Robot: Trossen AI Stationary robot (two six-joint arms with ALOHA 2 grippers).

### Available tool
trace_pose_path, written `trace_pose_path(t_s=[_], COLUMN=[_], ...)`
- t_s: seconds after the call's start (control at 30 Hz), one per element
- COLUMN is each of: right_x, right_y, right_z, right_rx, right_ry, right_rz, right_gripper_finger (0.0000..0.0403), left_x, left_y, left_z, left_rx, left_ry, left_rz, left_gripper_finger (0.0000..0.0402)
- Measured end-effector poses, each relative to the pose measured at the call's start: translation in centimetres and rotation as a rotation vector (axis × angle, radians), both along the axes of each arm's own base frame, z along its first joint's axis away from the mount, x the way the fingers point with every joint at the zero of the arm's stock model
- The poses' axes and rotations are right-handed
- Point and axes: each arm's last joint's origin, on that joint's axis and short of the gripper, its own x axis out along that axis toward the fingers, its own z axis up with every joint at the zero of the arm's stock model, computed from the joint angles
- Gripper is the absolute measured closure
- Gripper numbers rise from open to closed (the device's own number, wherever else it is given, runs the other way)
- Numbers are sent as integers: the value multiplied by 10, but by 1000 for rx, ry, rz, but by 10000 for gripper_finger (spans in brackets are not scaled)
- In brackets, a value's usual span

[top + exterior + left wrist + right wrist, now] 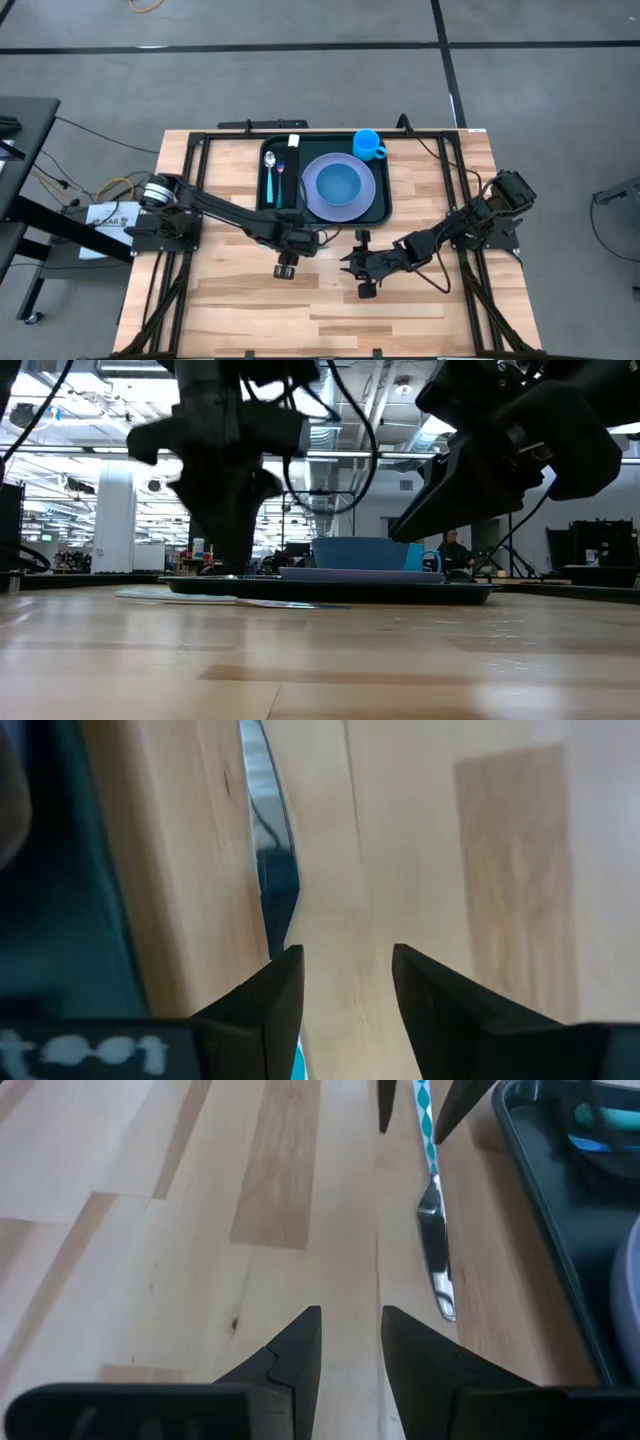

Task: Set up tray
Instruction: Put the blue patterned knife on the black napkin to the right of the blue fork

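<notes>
Left gripper (347, 955): fingers spread, nothing between them. In the right wrist view its tips stand either side of the teal-patterned handle of a knife (432, 1210) without pressing on it. I judge this stance to be for taking the knife or for letting it go; I cannot tell which.

Right gripper (350, 1320): fingers slightly apart, empty, low over bare wood at lower centre of the high view. I read it as waiting clear of the work.

The tray (385, 212) lies at upper centre of the high view, squared to the table (240, 320). The knife lies on the wood just beside the tray's rim and parallel to it, not inside.

Count:
- Tray: one.
- Plate (365, 200): one, in the right part of the tray.
- Bowl (340, 182): one, centred on the plate, presumably stacked to save room.
- Cup (369, 145): one, blue, at the tray's upper right corner; whether it is inside the rim I cannot tell.
- Cutlery in the tray (271, 182): two pieces, side by side in its left strip; type unclear.
- Knife: one, outside.

Judgement: the knife is the one piece left to be seated.
</notes>
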Motion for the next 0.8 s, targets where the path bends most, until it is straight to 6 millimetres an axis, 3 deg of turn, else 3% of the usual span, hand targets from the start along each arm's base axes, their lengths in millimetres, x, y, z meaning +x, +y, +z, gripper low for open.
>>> trace_pose_path(t_s=[0.23,0.47,0.8], right_x=[-1,-2,-2], right_y=[0,0,1], right_z=[-1,-2,-2], right_rx=[-3,-4,-5], right_ry=[19,23,23], right_rz=[-4,-3,-1], right_gripper_finger=[303,303,303], left_x=[0,1,8], left_y=[2,6,9], left_z=[-14,-13,-28], left_rx=[76,184,140], left_ry=[67,30,52], left_rz=[16,45,62], left_gripper_finger=[258,258,258])
